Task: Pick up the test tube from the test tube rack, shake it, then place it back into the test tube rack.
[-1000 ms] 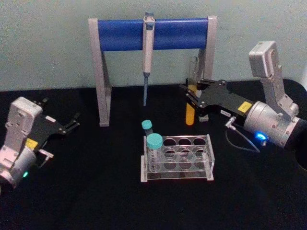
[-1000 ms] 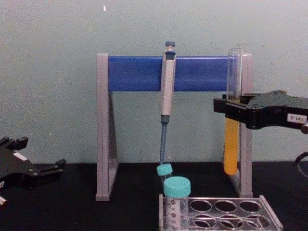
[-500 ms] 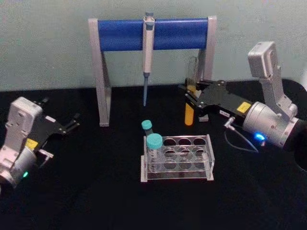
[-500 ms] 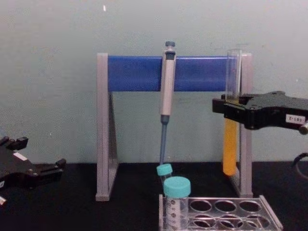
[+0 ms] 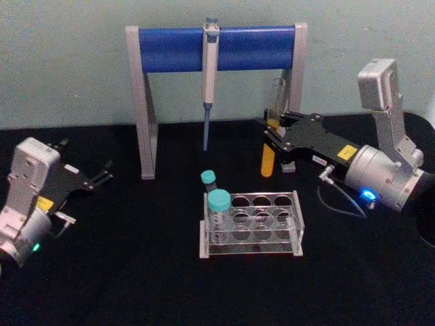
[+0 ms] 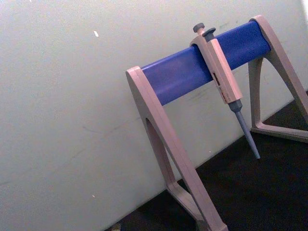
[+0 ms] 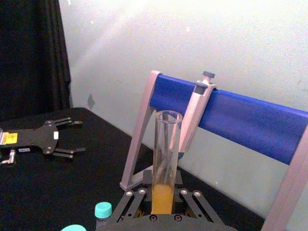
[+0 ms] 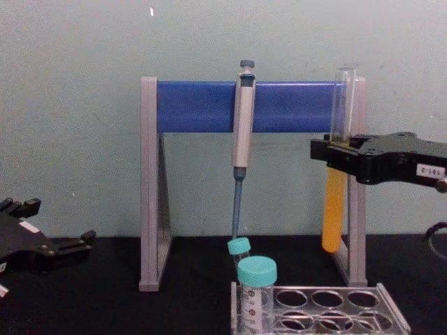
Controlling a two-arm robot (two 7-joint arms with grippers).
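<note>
A pale green wall backs a black bench point(image 5: 136, 285), where the blue-barred stand point(image 5: 217, 47) carries a grey pipette point(image 5: 209, 64). In front of it sits the test tube rack point(image 5: 249, 249), with two teal-capped tubes point(image 5: 219, 202) on its left side and its other holes free.

We see the right gripper point(image 5: 272, 137) pinching the test tube point(image 5: 268, 161) at about mid-height, at the top of the orange-yellow liquid. The tube hangs in the air behind the rack and to its right, near the stand's right leg and well clear of the rack's top plate.

The change from half a second ago is small but telling. In the chest view the tube stood straight, and now it leans, mouth toward the right and round bottom toward the left. The gripper has shifted a little with it. A second ago the tube was also upright at much the same height, so we judge that this is the rocking of the shake itself, not travel toward the rack. The pick is done, the shaking is under way, and the return is not yet begun.

With no cap on the tube, we would keep the swings gentle so that nothing spills.

The left gripper point(image 7: 78, 136) rests low at the left of the bench, fingers spread and holding nothing
</note>
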